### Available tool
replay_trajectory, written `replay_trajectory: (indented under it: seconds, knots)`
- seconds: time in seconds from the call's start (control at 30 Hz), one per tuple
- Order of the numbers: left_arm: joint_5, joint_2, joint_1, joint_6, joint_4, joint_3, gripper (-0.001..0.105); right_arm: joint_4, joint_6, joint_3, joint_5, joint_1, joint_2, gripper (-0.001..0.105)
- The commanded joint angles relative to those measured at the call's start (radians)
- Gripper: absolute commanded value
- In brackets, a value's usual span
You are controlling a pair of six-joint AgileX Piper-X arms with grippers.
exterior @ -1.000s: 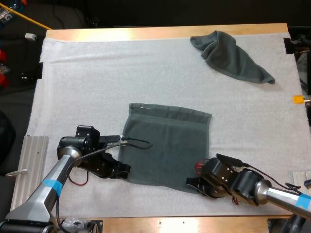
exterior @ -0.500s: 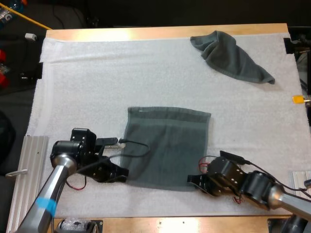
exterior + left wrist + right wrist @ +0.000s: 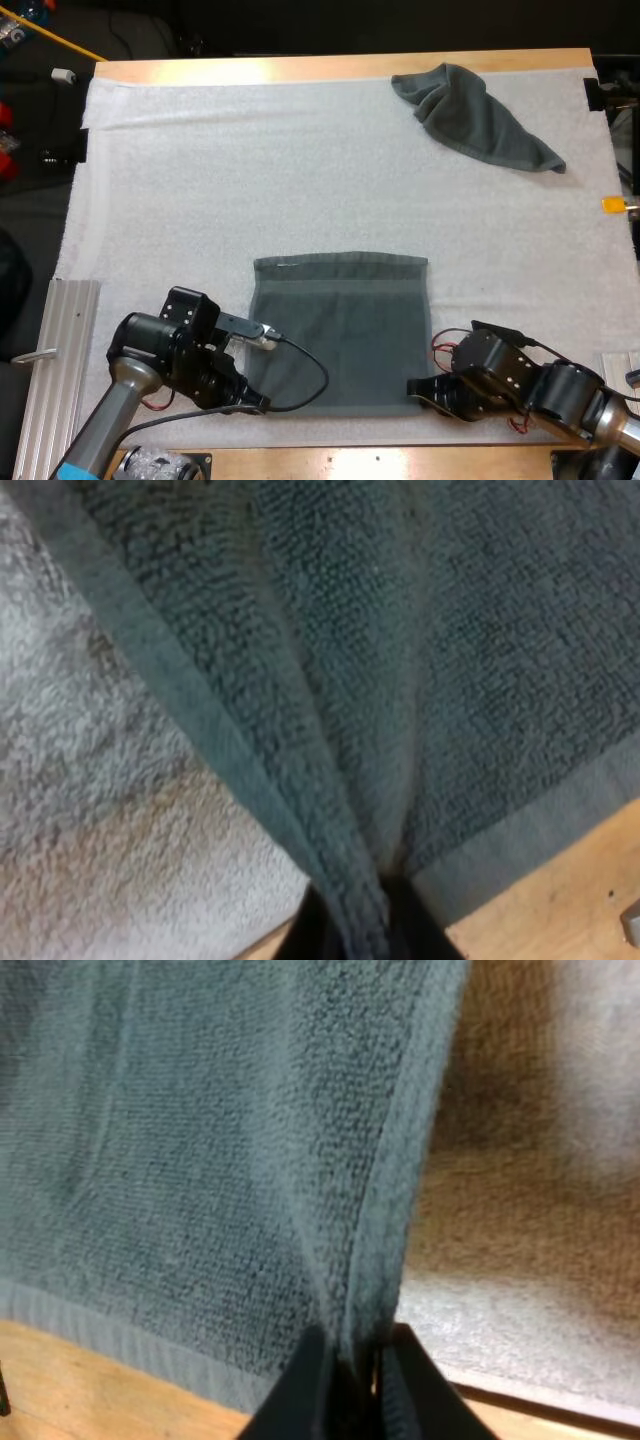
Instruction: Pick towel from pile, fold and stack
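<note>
The spread towel has slid toward the bench's near edge; left tool and right tool pinch its corners; folding, stacking remain.

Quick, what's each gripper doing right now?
Left gripper: shut on the flat towel, near-left corner.
Right gripper: shut on the same towel, near-right corner.

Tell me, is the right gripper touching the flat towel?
Touching. In the right wrist view, the right gripper squeezes the flat towel at its edge from both sides.

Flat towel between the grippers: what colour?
Dark grey-green; the flat towel shows best in the high view.
</note>
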Motion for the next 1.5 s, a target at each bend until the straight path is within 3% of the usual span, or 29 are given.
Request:
replay_trajectory:
  seconds: [0.0, 0.27, 0.43, 0.6, 0.8, 0.97, 1.3, 1.47]
  knots:
    - [-0.008, 0.005, -0.005, 0.006, -0.016, -0.005, 0.0, -0.006, -0.003, -0.009, -0.009, 0.002, -0.001, 0.0]
    - [0.154, 0.118, -0.005, -0.067, -0.182, -0.005, 0.0, -0.178, 0.113, -0.009, 0.041, -0.025, 0.054, 0.0]
    - [0.168, 0.231, -0.005, -0.152, -0.255, -0.022, 0.0, -0.263, 0.153, -0.009, -0.01, -0.133, 0.13, 0.0]
    - [0.203, 0.335, -0.005, -0.199, -0.324, -0.088, 0.0, -0.373, 0.153, -0.009, -0.1, -0.261, 0.211, 0.0]
    - [0.194, 0.434, 0.018, -0.204, -0.346, -0.206, 0.0, -0.461, 0.174, -0.009, -0.175, -0.346, 0.293, 0.0]
    - [0.193, 0.497, 0.09, -0.206, -0.357, -0.274, 0.0, -0.506, 0.177, -0.009, -0.173, -0.372, 0.335, 0.0]
    - [0.285, 0.603, 0.208, -0.188, -0.429, -0.28, 0.0, -0.604, 0.268, -0.009, -0.149, -0.434, 0.405, 0.0]
    - [0.282, 0.636, 0.24, -0.188, -0.482, -0.28, 0.0, -0.64, 0.285, -0.009, -0.143, -0.464, 0.432, 0.0]
